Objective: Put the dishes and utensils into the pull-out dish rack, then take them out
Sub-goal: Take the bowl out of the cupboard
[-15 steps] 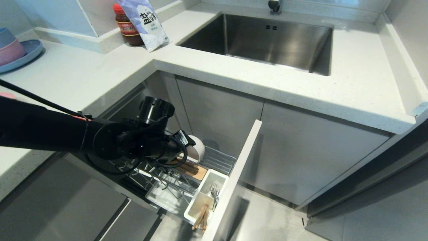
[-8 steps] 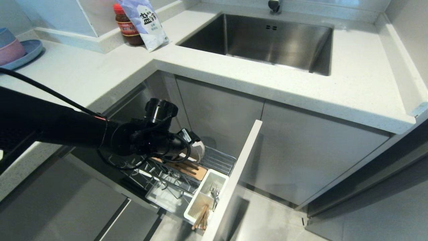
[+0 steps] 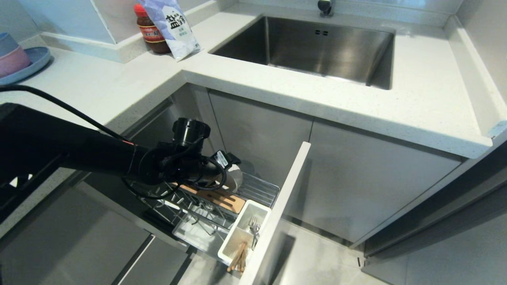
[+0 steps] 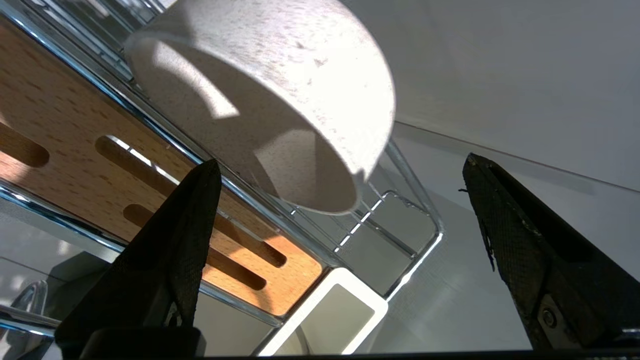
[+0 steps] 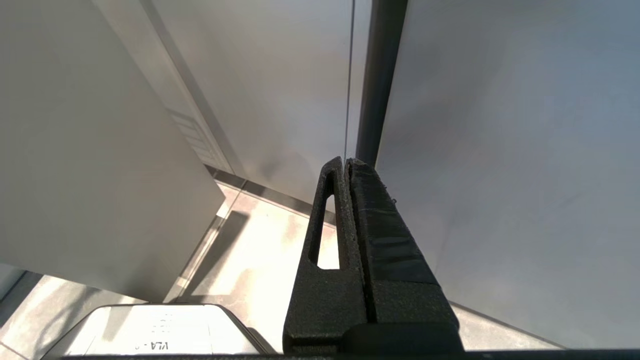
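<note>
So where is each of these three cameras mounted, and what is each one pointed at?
Head view: on the robot's head, looking down at the sink counter and pull-out dish rack; the left arm shows.
Left wrist view: behind the open left gripper, facing the speckled bowl tilted in the rack.
Right wrist view: behind the shut right gripper, facing cabinet fronts and floor.
Shared: head and left wrist views both show bowl, wooden strip and white cutlery holder.

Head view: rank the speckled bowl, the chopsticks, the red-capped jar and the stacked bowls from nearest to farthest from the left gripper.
1. Speckled bowl, in the rack right at the left gripper.
2. Chopsticks, in the white holder at the rack's front.
3. Red-capped jar, on the counter by the sink.
4. Stacked bowls, far left on the counter.
</note>
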`<state>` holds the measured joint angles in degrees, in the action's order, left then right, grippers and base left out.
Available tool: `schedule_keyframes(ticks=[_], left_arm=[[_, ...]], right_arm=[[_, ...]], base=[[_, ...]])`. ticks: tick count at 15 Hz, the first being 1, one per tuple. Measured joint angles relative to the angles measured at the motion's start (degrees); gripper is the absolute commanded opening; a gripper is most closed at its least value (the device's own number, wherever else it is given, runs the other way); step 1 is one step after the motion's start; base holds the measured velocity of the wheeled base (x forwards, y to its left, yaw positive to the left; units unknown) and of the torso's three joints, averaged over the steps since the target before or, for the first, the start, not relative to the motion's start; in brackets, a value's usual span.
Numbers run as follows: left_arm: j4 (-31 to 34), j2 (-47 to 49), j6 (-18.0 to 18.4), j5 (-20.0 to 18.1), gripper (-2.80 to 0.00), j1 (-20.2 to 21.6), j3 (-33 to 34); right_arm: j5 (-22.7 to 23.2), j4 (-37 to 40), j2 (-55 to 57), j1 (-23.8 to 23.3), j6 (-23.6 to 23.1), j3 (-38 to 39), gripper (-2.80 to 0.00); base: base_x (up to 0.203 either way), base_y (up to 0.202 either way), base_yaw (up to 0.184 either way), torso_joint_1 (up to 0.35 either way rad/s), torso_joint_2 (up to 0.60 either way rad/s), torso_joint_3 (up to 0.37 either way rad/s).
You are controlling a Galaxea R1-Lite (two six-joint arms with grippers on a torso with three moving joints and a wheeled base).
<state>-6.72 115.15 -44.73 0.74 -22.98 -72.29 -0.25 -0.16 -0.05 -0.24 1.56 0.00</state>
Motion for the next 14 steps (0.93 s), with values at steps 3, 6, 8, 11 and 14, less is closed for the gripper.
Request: schedule_keyframes(ticks=[3,6,8,11,14], left_arm=[[0.0,1.0,0.0,0.0,0.00,-0.1,-0.2],[0.0,1.7,1.5,0.0,0.00,0.0,-0.8],[-0.1,2.0,1.8,0.0,0.00,0.0,-1.1],[-0.1,2.2,2.0,0.0,-2.80,-0.4,-1.6],[0.0,2.2,1.9,0.0,-2.80,-0.5,-1.6]], right_arm=[[0.0,0.0,0.0,0.0,0.0,0.0,-2.80],[0.0,0.0,0.0,0.0,0.0,0.0,-2.80],[0.0,0.0,0.0,0.0,0.0,0.0,-2.80],[0.0,0.0,0.0,0.0,0.0,0.0,-2.80],[0.0,0.0,0.0,0.0,0.0,0.0,-2.80]], base=[[0.000,0.000,0.000,0.000,0.00,0.000],[0.000,0.000,0.000,0.000,0.00,0.000],[0.000,0.000,0.000,0.000,0.00,0.000],[0.000,0.000,0.000,0.000,0.00,0.000],[0.000,0.000,0.000,0.000,0.00,0.000]])
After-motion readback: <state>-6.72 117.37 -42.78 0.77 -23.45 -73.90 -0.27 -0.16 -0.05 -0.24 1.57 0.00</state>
